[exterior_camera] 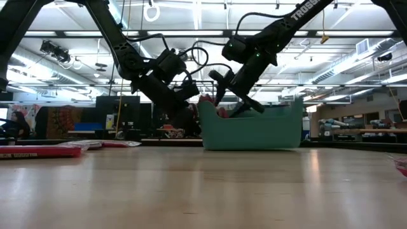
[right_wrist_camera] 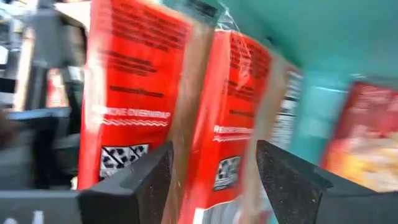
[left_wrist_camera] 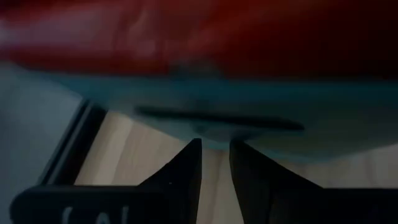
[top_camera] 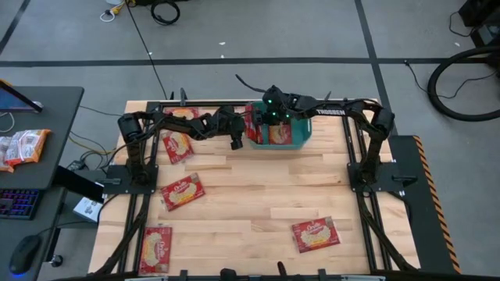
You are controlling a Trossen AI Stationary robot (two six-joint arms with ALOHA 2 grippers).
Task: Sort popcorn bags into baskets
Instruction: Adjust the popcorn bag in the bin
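Observation:
The teal basket [top_camera: 305, 141] stands at the table's far middle, with red popcorn bags [top_camera: 280, 134] upright on edge inside it. My right gripper [right_wrist_camera: 214, 180] hovers open over the basket, pointing down into it. Its fingers stand on either side of one upright bag [right_wrist_camera: 239, 106], and a second bag [right_wrist_camera: 127, 93] stands just outside one finger. My left gripper [left_wrist_camera: 216, 144] is low at the basket's near-left corner [top_camera: 249, 144], its fingers a narrow gap apart with bare wood showing between them. Several more bags lie flat on the table [top_camera: 183, 192] [top_camera: 316, 234] [top_camera: 156, 248] [top_camera: 178, 146]. My left gripper has its fingertips [left_wrist_camera: 194, 149] at the foot of the basket's outer wall [left_wrist_camera: 280, 134], slanting down from the table's left side. I cannot tell whether they touch the wall.
One more red bag [top_camera: 185, 114] lies by the far left edge. Pale orange-and-white packets [top_camera: 23, 147] sit on the side desk beyond the table's left edge, beside a keyboard [top_camera: 17, 203]. Bare wood stretches across the table's near middle [top_camera: 250, 203].

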